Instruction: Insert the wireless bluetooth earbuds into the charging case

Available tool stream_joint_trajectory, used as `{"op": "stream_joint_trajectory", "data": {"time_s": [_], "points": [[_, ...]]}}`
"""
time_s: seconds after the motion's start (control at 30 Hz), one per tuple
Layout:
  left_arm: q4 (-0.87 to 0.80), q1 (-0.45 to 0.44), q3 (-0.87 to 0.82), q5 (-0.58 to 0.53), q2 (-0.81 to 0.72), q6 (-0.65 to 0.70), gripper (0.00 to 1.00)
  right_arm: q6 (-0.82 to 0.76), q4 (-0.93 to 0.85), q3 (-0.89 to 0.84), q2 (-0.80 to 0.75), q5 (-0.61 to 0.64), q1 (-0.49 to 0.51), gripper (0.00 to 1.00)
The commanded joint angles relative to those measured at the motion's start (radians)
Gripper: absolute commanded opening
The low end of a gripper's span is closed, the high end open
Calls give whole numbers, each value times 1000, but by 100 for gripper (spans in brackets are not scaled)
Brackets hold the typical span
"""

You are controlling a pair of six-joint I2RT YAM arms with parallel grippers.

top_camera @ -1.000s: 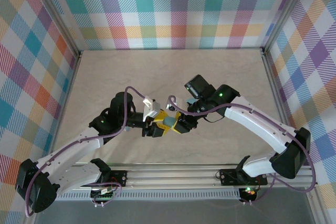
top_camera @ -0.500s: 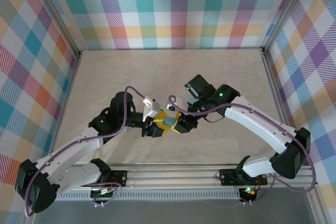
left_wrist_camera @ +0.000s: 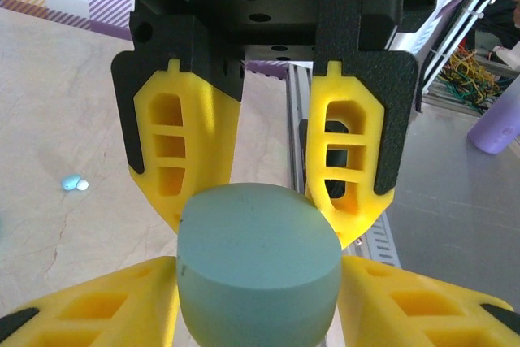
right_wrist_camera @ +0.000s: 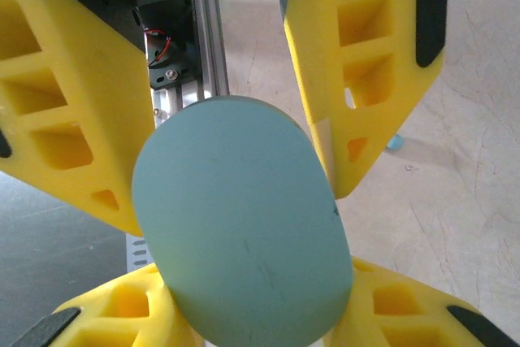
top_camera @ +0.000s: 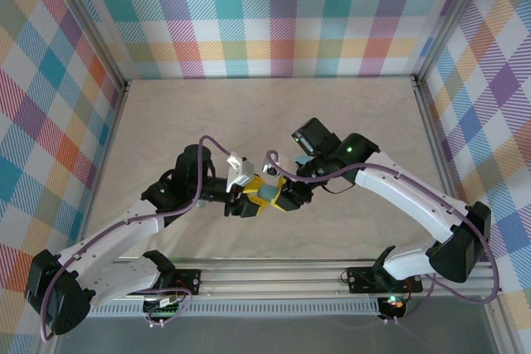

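Top external view: a beige, marbled tabletop (top_camera: 265, 113) is enclosed on the left, back and right by plaid walls (top_camera: 274, 14) set in an aluminium frame, and its near edge is closed off by a metal rail (top_camera: 274, 275). Bare surface is left behind the arms up to the back wall and out to both sides.

Near the middle of the table, the charging case (top_camera: 265, 194), a light blue-green pebble, is held off the surface. It is clamped between the yellow fingers of the right gripper and is also touched from the other side by the left gripper.

On the left wrist camera, one pale blue earbud (left_wrist_camera: 75, 184) is seen lying on the tabletop, well apart from the case. A purple bottle (left_wrist_camera: 496, 119) is seen beyond the rail.

On the right wrist camera, a small pale blue piece (right_wrist_camera: 394, 142) is seen on the table, partly hidden by a finger.
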Motion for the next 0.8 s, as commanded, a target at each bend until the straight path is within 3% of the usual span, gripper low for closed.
{"op": "stream_joint_trajectory", "data": {"time_s": [0.0, 0.07, 0.23, 0.4, 0.43, 0.53, 0.57, 0.63, 0.77], "points": [[-7, -17, 33, 28, 9, 12, 52, -10, -9, 38, -6, -34, 5, 22], [-6, -17, 35, 32, 13, 14, 46, -10, -11, 40, -4, -34, 5, 22], [2, -17, 34, 46, 16, 15, 17, -11, -19, 39, -3, -38, 5, 22], [4, -17, 34, 47, 10, 15, 7, -7, -19, 33, -3, -15, 6, 24], [3, -17, 32, 47, 10, 15, 4, 7, -6, 29, -8, 3, 5, 31], [11, -17, 18, 33, 1, 11, 0, 65, 75, -6, -54, 41, 0, 67], [28, -17, 3, 20, -8, 1, 0, 84, 110, -25, -77, 39, -10, 74], [95, -17, -41, -9, -39, -47, 0, 122, 173, -59, -126, 27, -29, 79], [310, -16, -172, -75, -116, -201, 0, 211, 326, -145, -236, -1, -57, 81]]}}
